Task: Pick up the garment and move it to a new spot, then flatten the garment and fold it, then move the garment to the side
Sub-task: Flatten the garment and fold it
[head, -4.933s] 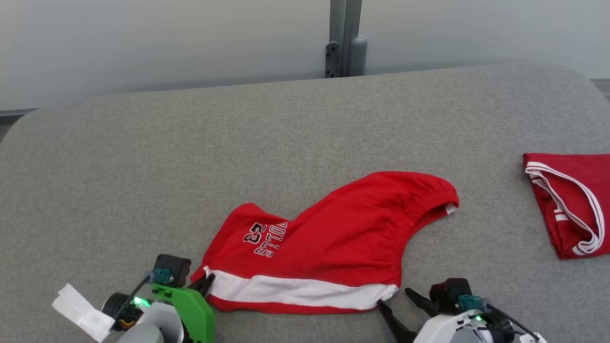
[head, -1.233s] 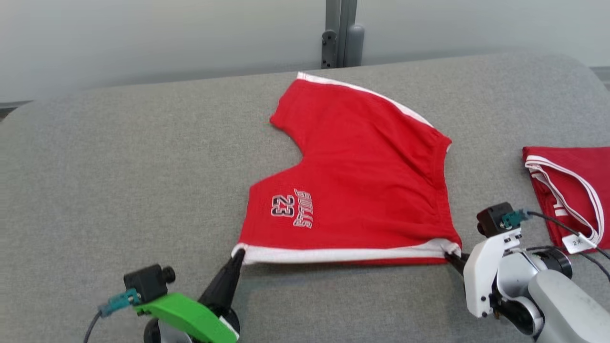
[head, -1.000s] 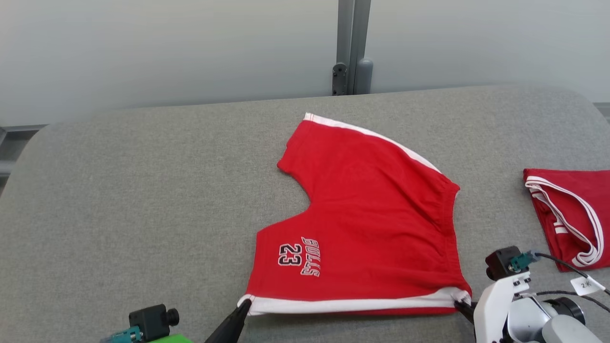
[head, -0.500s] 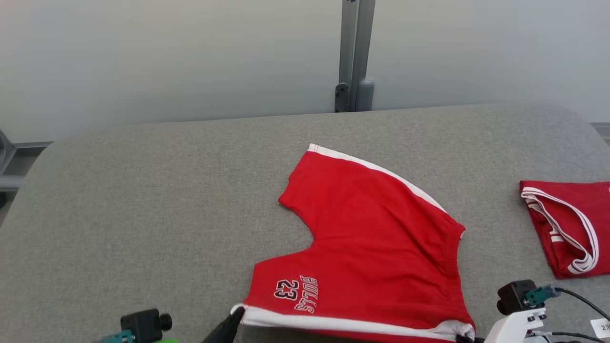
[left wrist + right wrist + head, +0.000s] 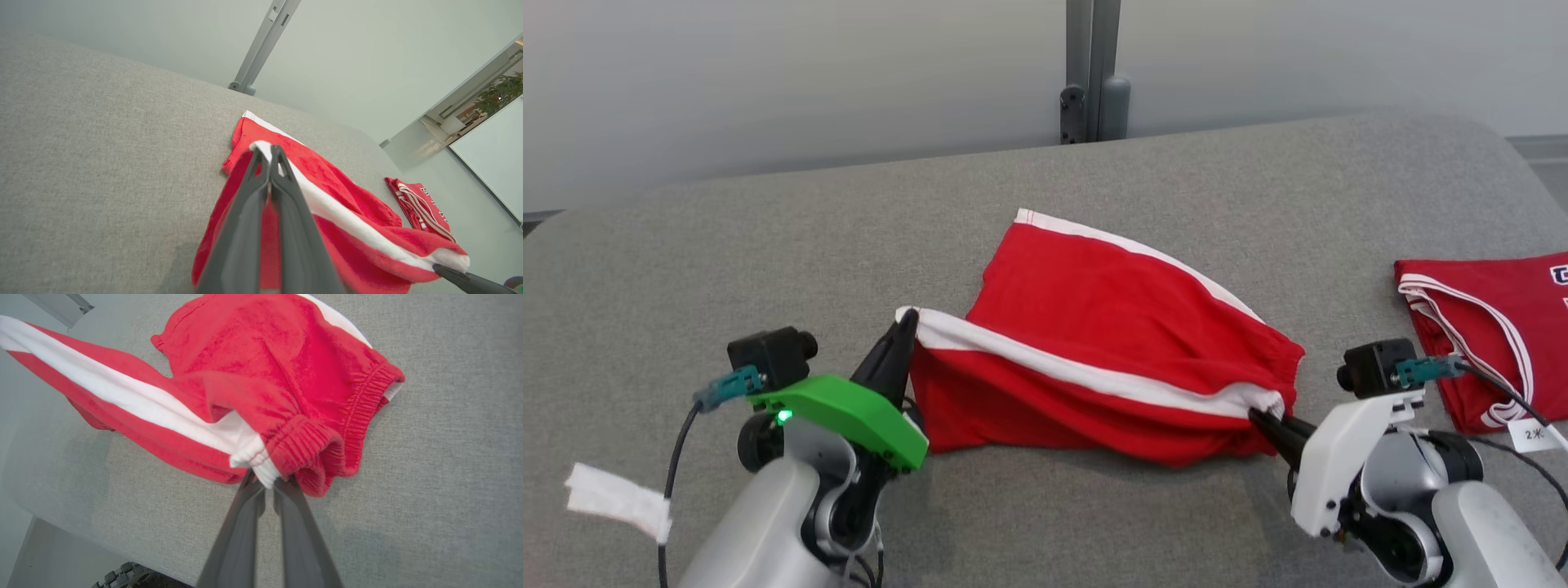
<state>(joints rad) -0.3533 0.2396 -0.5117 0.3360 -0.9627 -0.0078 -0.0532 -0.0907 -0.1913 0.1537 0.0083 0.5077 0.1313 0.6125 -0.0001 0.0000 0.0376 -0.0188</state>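
Claws: my left claw [image 5: 903,325] and my right claw [image 5: 1258,418] are both pinched shut, one on each end of the white stripe [image 5: 1086,371] of the shorts [image 5: 1111,302].
Shorts: they are in the middle of the grey table [image 5: 727,245]. The near side is lifted between my claws, and the far leg lies on the table.
Slip worry: I hold only little bits of cloth. If I pull too hard, I think a corner could pop out and the shorts would drop in a heap.
Sag worry: the cloth hangs loose under the stripe. Laid down like that, it may bunch up.
Crooked worry: the stripe slants from one claw to the other, so the edges may not line up.
Neighbour: the other red cloth [image 5: 1478,327] lies off to the right, apart from the shorts. A swing that way might bump it.
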